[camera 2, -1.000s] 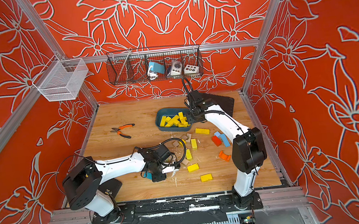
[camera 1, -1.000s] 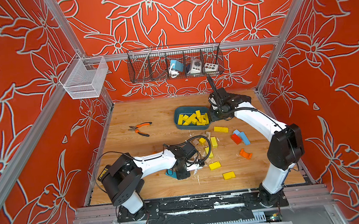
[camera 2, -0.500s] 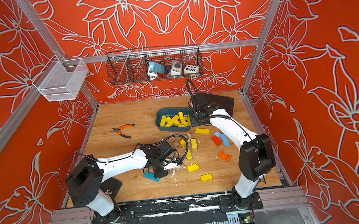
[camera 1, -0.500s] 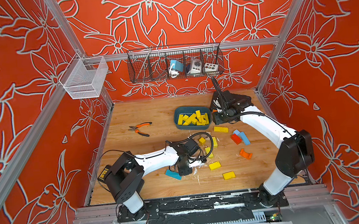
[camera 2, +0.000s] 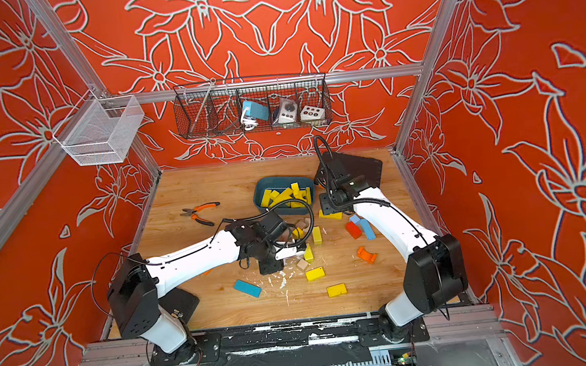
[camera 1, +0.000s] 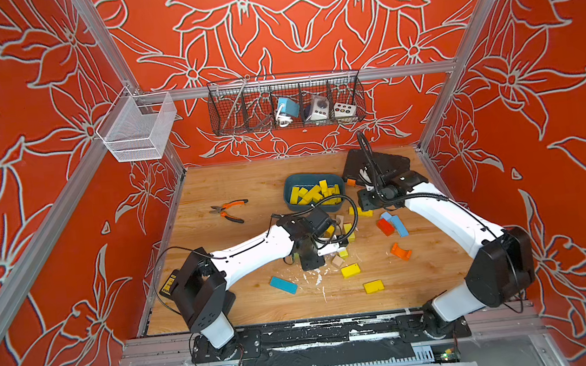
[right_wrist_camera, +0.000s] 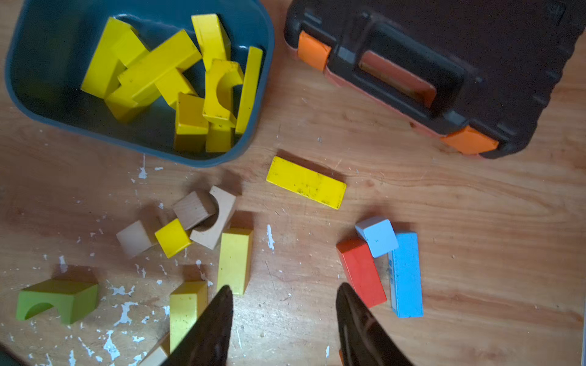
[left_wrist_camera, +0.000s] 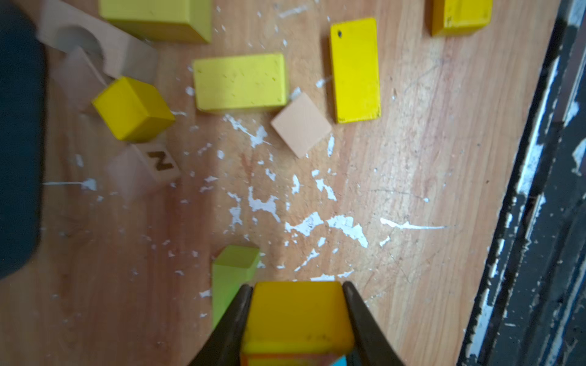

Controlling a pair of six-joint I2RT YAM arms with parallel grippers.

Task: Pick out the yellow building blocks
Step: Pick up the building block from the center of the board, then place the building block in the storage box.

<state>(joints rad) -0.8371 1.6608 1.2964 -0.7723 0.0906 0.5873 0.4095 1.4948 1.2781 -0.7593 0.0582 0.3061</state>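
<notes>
- Closest to the robot's base, a flat yellow block [camera 1: 373,286] and its flat yellow twin [camera 1: 350,270] lie on the wooden table [camera 1: 233,182]. Nobody is touching them. They are thin, so fingers could slide over them.
- A bit farther in, the left gripper [left_wrist_camera: 297,285] squeezes a held yellow block [left_wrist_camera: 298,313] by two sides. Only the finger ends hold it, so a quick swing might let it slip out.
- The lime-green arch [left_wrist_camera: 234,263] sits just beside one left finger. It is not yellow. A sideways move could knock it or drag it along.
- Next comes a loose yellow cube [right_wrist_camera: 172,237] touching the tan blocks [right_wrist_camera: 193,209]. Grabbing it could pinch a tan block too.
- The right gripper [right_wrist_camera: 283,286] has its jaws apart with nothing in them. It hangs over bare wood between a pale yellow block [right_wrist_camera: 234,260] and a red block [right_wrist_camera: 361,272].
- A long yellow bar [right_wrist_camera: 306,182] lies flat near the bin.
- Farther back is the blue bin [right_wrist_camera: 41,47], with a heap of yellow blocks [right_wrist_camera: 158,66] inside. A block dropped on the heap could bounce out. Both arms are close here, so they could bump.
- Farthest is a black case [right_wrist_camera: 444,47].
</notes>
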